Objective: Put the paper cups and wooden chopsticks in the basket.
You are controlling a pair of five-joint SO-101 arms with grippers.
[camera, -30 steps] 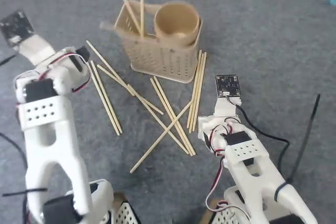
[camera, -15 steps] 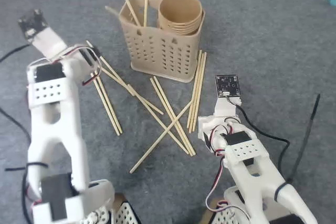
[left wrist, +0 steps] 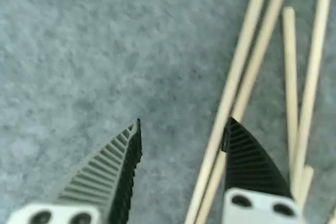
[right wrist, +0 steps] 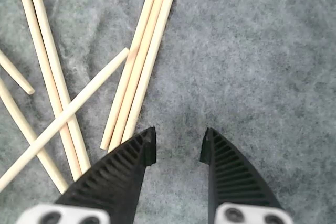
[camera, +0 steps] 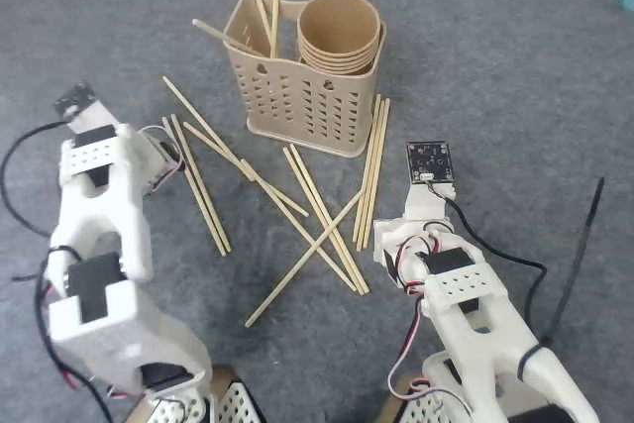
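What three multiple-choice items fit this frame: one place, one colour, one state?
1. Where are the paper cups relative to the basket?
A) behind it
B) stacked inside it
C) beside it, tipped over

2. What colour is the basket?
A) blue
B) black
C) beige

3. What state is the right end effector in?
A) open, empty
B) shut on a chopstick
C) shut on a cup

Key:
1 B, the stack sits within the basket's rim.
2 C, its perforated walls are beige.
3 A, its jaws stand apart over bare carpet.
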